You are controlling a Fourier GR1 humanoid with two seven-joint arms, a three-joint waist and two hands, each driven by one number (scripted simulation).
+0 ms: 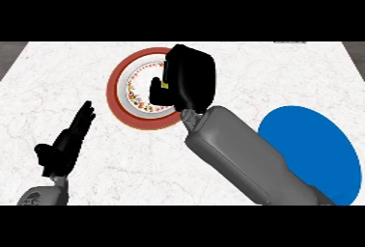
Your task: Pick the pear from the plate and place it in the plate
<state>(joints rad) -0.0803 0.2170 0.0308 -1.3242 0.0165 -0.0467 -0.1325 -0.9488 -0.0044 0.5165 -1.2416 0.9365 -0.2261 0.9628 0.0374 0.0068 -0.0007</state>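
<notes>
A red-rimmed plate (122,96) with a patterned white centre lies at the counter's upper middle. My right hand (189,77) hangs over its right half, fingers curled down and thumb (153,90) set against them. Only a yellow-green sliver of the pear (164,85) shows between thumb and palm; the hand hides the rest. Whether the pear still touches the plate cannot be told. A plain blue plate (314,154) lies at the right, partly behind my right forearm (242,159). My left hand (68,142) rests open at the lower left, fingers straight, close to the red-rimmed plate.
White marble counter (85,62) runs to the far edge at the top and to both sides. Bare counter lies between the two plates and around my left hand.
</notes>
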